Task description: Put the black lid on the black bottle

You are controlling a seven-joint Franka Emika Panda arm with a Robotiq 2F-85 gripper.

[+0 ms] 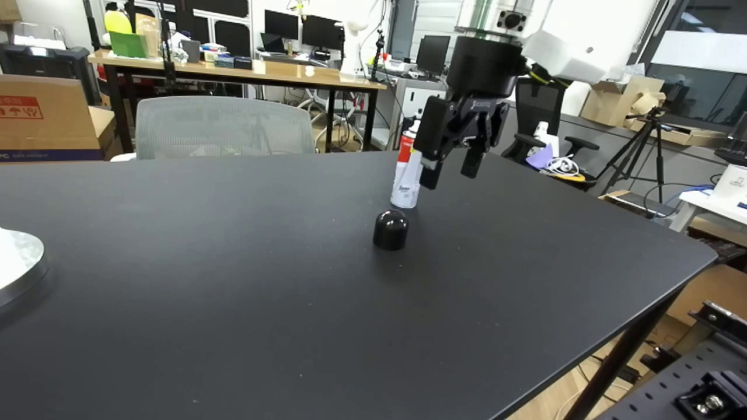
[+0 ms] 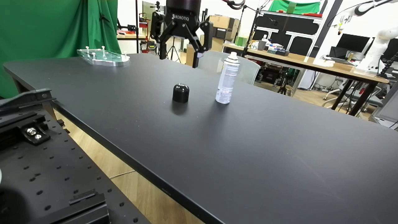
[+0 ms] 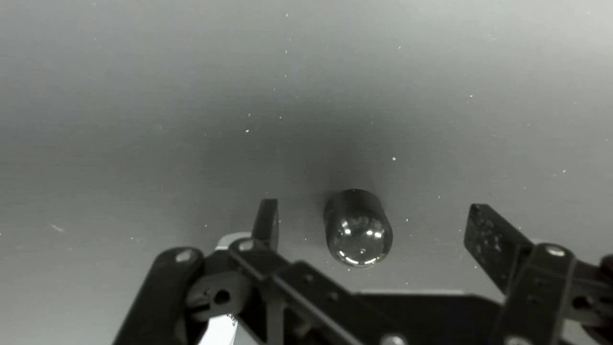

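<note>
The black lid (image 1: 390, 231) is a small glossy domed cap standing dome-up on the dark table, also seen in an exterior view (image 2: 181, 93). The black bottle (image 1: 406, 188) is a slim white spray can with a red band, upright near the lid but apart from it; it also shows in an exterior view (image 2: 228, 80). In the wrist view only parts of the bottle (image 3: 221, 330) show behind the left finger. My gripper (image 1: 451, 170) is open and empty above the table. In the wrist view the lid (image 3: 358, 229) appears between the spread fingers (image 3: 374, 225), below them and untouched.
The dark table (image 2: 264, 149) carries a clear plate with upright posts (image 2: 104, 58) at its far left corner. A white round object with a metal rim (image 1: 23, 274) is at the left edge. A mesh chair (image 1: 224, 128) stands behind the table. A perforated black platform (image 2: 56, 174) adjoins it.
</note>
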